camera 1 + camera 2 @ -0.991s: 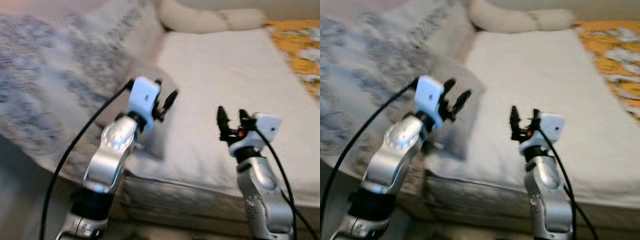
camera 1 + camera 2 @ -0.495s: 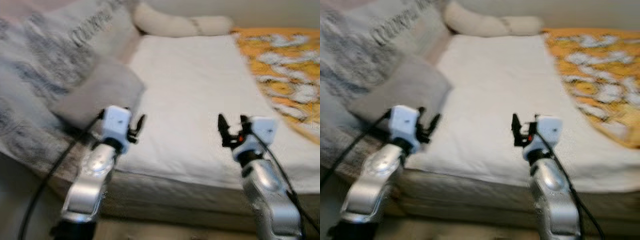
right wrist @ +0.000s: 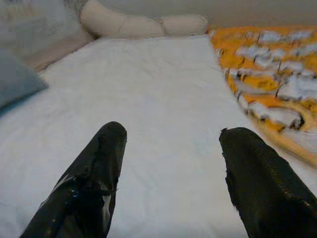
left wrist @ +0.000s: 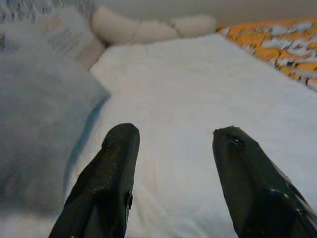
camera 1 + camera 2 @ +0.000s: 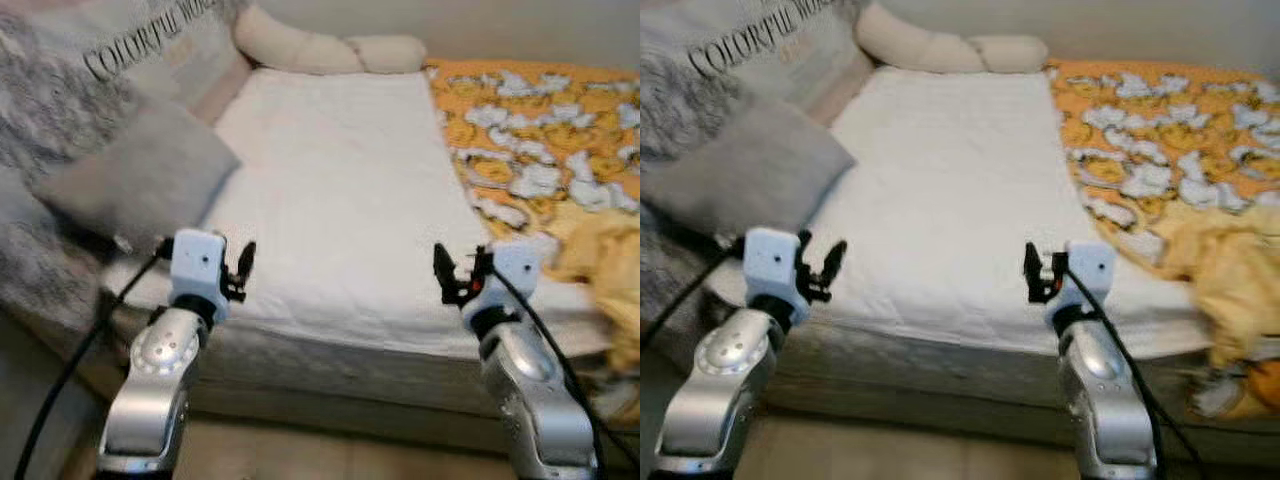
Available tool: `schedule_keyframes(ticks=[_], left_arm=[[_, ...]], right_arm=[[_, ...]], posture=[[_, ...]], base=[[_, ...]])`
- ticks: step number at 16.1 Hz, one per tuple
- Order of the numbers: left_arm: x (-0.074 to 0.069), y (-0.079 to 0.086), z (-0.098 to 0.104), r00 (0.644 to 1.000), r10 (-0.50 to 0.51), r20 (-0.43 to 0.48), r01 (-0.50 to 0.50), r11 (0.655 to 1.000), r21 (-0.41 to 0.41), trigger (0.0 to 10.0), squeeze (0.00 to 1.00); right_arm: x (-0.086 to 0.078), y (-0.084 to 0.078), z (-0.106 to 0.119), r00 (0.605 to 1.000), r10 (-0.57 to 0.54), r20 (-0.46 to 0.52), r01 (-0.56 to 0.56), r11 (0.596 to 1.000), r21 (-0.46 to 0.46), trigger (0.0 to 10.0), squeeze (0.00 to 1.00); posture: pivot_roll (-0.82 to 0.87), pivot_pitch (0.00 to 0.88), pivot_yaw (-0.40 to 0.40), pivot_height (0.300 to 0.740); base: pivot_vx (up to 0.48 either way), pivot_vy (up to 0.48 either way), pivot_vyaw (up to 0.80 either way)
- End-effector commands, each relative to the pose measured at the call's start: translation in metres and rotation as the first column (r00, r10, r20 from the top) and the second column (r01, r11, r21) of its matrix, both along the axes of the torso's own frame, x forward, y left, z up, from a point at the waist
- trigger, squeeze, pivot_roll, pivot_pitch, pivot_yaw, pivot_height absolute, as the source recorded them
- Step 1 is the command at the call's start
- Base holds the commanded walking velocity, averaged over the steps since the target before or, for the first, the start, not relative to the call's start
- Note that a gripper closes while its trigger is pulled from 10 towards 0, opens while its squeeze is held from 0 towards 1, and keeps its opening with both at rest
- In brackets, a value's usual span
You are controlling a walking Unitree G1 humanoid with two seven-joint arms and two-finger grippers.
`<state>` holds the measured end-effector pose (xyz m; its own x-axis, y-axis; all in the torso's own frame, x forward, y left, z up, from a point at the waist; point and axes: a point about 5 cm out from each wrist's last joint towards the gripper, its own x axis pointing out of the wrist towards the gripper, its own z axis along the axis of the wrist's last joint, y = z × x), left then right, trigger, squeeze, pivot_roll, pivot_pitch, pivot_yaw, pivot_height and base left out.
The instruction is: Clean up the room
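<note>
A bed with a bare white sheet (image 5: pixel 330 180) lies before me. A grey pillow (image 5: pixel 135 180) rests at its left side, next to a grey patterned blanket (image 5: pixel 40 110). An orange and white patterned blanket (image 5: pixel 540 150) is spread along the right side. My left gripper (image 5: pixel 240 272) stands open over the bed's near left edge, holding nothing. My right gripper (image 5: pixel 458 272) stands open over the near right edge, also with nothing in it. The wrist views look along the open fingers (image 4: pixel 114 168) (image 3: pixel 99 168) over the white sheet.
A long cream bolster (image 5: pixel 320 50) lies across the far end of the bed. A cushion with dark lettering (image 5: pixel 150 40) leans at the far left. Yellow cloth (image 5: pixel 610 260) hangs off the bed's right near corner. Tan floor (image 5: pixel 330 455) shows below the mattress edge.
The camera has swung right, so the orange blanket has come into view and the grey blanket slid left. My left arm has dropped lower, away from the grey pillow. Both grippers stay open.
</note>
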<state>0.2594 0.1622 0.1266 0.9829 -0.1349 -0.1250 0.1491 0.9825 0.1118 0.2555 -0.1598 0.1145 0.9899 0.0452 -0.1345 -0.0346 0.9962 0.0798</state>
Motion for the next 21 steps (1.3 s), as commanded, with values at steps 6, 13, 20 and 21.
schedule_keyframes(ticks=[6,13,20,21], left_arm=[[0.002,0.003,0.006,1.0,0.002,0.002,-0.002,1.0,0.015,10.0,0.29],[0.006,-0.001,0.003,1.0,0.001,-0.004,-0.001,1.0,0.005,10.0,0.29],[0.007,-0.001,0.004,1.0,0.005,0.004,-0.005,1.0,0.013,10.0,0.29],[0.007,-0.001,0.004,1.0,0.004,0.004,-0.004,1.0,0.013,10.0,0.29]], right_arm=[[0.001,-0.002,0.003,1.0,-0.006,0.011,0.006,1.0,-0.002,10.0,0.0],[0.0,-0.008,0.002,1.0,-0.002,0.009,0.002,1.0,-0.02,10.0,0.0],[0.008,-0.018,0.002,1.0,-0.02,0.009,0.02,1.0,-0.02,10.0,0.0],[0.007,-0.018,0.002,1.0,-0.022,0.009,0.023,1.0,-0.021,10.0,0.0]], posture=[[-0.02,0.0,0.043,0.74],[-0.04,0.0,0.041,0.74],[-0.03,0.0,0.035,0.74],[-0.04,0.0,0.036,0.74]], base=[[0.0,-0.48,0.0],[0.0,-0.48,0.11],[0.0,-0.48,0.8],[0.0,-0.48,0.8]])
